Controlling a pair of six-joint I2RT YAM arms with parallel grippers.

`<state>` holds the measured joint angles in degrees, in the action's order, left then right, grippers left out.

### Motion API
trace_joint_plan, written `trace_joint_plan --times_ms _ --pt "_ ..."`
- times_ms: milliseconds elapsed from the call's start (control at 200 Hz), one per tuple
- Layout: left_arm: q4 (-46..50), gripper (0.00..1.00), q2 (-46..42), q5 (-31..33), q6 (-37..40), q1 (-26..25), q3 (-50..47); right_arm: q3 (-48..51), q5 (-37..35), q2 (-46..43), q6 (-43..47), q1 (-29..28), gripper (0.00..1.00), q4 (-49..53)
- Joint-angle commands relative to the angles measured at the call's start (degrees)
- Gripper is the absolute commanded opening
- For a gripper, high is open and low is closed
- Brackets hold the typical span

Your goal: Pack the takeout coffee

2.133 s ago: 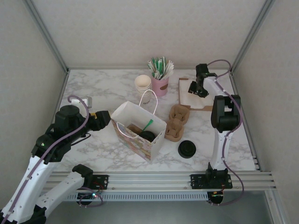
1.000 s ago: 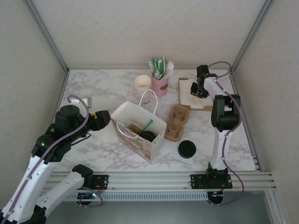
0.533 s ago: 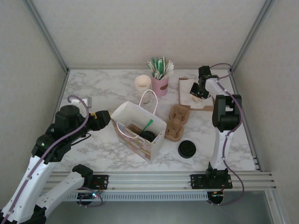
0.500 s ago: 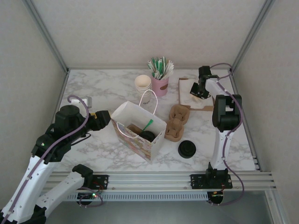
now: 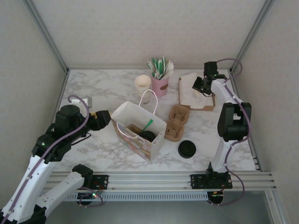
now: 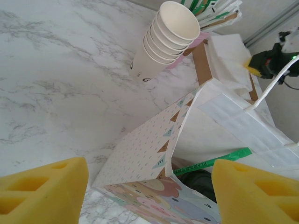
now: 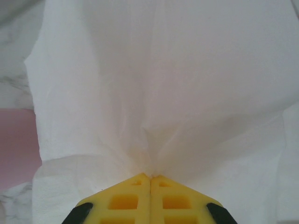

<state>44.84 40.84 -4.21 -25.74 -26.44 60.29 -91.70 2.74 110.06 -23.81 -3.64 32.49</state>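
Now: coffee cup (image 5: 148, 136) upright in bag (image 5: 134, 141), lid up; L claw (image 5: 102, 118) agape, R claw (image 7: 150, 179) tight on napkin (image 7: 154, 93).

White marble-look tabletop (image 5: 107, 88), plain pale textured walls (image 5: 149, 32) on three sides, silver aluminium posts (image 5: 46, 35) in the corners, slotted rail (image 5: 154, 177) up front. Soft even light.
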Motion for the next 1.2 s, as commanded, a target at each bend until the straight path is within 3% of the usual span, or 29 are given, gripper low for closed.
trace_joint_plan --times_ms 0,561,881,1196 --pt "-0.5 0.70 0.0 0.2 -0.9 -0.5 -0.1 1.7 -1.3 -3.8 0.5 0.1 0.00 -0.2" --pt "-0.9 0.73 1.3 0.5 -0.6 -0.4 0.8 5.4 -8.7 -25.5 7.7 -3.7 0.00 -2.7" --pt "-1.5 0.73 1.9 0.4 -1.4 -0.5 0.5 0.6 -21.8 -35.0 17.4 -18.6 0.00 -3.1" --pt "-1.4 0.73 2.6 0.0 -2.7 -0.5 0.4 -8.0 -33.5 -35.7 27.6 -37.3 0.00 -0.9"
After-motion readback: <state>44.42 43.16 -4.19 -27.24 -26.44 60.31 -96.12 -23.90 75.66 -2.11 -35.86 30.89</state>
